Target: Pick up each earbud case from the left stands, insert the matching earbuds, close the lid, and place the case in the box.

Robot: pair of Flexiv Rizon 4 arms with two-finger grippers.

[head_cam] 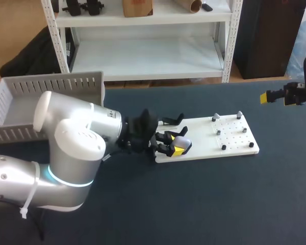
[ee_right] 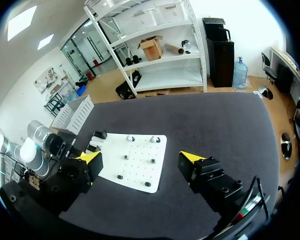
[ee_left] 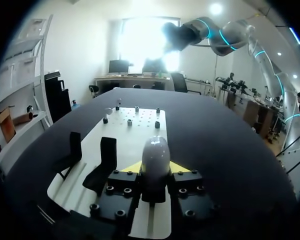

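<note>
A grey earbud case [head_cam: 181, 141] stands upright at the left end of the white board [head_cam: 209, 137]. My left gripper [head_cam: 176, 146] is shut on it, and in the left wrist view both yellow tips press the earbud case [ee_left: 155, 151] from either side. Two empty black stands [ee_left: 107, 155] rise beside the left gripper [ee_left: 155, 168]. Small earbuds [head_cam: 216, 118] sit on pegs at the board's right end. My right gripper [head_cam: 281, 96] hangs open high over the table's far right; in its own view the right gripper [ee_right: 141, 161] is empty.
A grey slatted box [head_cam: 46, 99] stands at the back left, behind my left arm [head_cam: 71, 153]. Several black pegs [head_cam: 223, 147] dot the board's right half. Dark tabletop [head_cam: 209, 204] lies in front of the board.
</note>
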